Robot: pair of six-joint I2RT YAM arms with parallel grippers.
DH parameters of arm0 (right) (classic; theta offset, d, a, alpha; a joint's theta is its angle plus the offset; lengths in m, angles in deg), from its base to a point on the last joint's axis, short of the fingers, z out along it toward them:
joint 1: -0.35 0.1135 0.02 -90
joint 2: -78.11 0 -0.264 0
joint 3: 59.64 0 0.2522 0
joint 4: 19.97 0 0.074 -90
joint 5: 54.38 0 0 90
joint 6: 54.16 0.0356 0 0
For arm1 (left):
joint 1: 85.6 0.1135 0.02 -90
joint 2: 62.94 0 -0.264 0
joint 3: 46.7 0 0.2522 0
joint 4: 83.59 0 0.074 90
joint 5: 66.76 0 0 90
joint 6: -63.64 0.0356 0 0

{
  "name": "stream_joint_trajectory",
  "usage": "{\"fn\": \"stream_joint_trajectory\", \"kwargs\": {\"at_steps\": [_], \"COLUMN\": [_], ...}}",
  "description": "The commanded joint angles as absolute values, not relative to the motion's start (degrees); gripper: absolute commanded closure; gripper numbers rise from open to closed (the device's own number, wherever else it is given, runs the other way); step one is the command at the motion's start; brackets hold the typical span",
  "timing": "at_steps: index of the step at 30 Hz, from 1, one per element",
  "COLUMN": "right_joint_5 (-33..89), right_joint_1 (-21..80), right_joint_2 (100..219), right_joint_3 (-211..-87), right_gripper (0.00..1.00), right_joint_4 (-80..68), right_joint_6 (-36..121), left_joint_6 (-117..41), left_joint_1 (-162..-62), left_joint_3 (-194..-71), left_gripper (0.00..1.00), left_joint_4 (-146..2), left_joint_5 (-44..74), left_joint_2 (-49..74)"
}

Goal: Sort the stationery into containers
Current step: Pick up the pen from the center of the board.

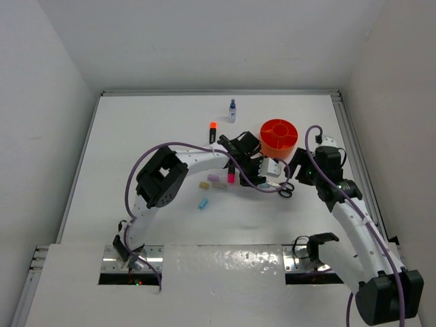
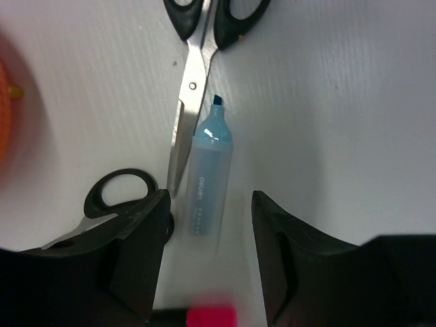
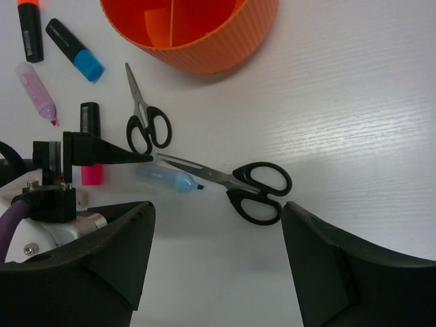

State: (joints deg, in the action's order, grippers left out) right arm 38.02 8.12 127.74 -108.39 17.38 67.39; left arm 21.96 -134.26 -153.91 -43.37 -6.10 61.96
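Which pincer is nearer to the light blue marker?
Left. The left pincer straddles the marker, one finger on each side; the right pincer stands apart from it, not around it.

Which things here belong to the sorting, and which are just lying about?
Job: orange tub, large scissors, small scissors, light-blue pen, orange-capped marker, blue-capped marker, pink-capped marker, lilac marker, bottle, erasers.
Just there: purple cables, metal base plates.
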Motion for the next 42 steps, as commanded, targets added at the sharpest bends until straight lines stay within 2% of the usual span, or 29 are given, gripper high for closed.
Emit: {"fn": "stream_joint_trajectory", "kwargs": {"at_steps": [1,6,17,28,29,32,35,36,42], "right_joint_5": [38.52,39.05,40.11,42.56,42.91,43.97,44.32,44.24,41.87], "right_joint_1": [7.65,7.38,7.29,7.29,7.29,7.21,7.21,7.12,7.12], "right_joint_2": [126.19,125.05,121.97,121.01,120.66,120.04,119.69,119.69,119.86], "right_joint_3": [-107.68,-107.42,-105.66,-105.31,-105.4,-105.31,-105.22,-105.22,-106.98], "right_gripper": [0.26,0.26,0.26,0.27,0.27,0.27,0.27,0.27,0.26], "right_joint_4": [16.99,17.51,19.1,21.03,21.38,21.82,21.65,21.65,22.09], "right_joint_6": [67.22,68.09,69.41,69.06,68.89,68.71,68.62,68.45,65.11], "left_joint_6": [25.59,23.4,22.78,20.4,20.4,22.68,23.48,23.39,22.6], "left_joint_1": [-134.55,-135.26,-135.61,-136.22,-136.22,-136.13,-135.7,-135.43,-133.15], "left_joint_3": [-154.5,-152.75,-150.54,-154.93,-155.2,-153.72,-152.22,-152.13,-151.16], "left_gripper": [0.51,0.61,0.62,0.59,0.6,0.74,0.94,0.98,1.0], "left_joint_4": [-40.74,-45.03,-47.33,-44.79,-44.09,-43.73,-43.56,-43.12,-39.78], "left_joint_5": [-7.53,-2.96,-2.07,-3.04,-2.78,-2.6,-2.77,-3.12,-5.93], "left_joint_2": [61.51,61.95,63.0,67.22,67.48,66.35,65.47,65.29,60.73]}}
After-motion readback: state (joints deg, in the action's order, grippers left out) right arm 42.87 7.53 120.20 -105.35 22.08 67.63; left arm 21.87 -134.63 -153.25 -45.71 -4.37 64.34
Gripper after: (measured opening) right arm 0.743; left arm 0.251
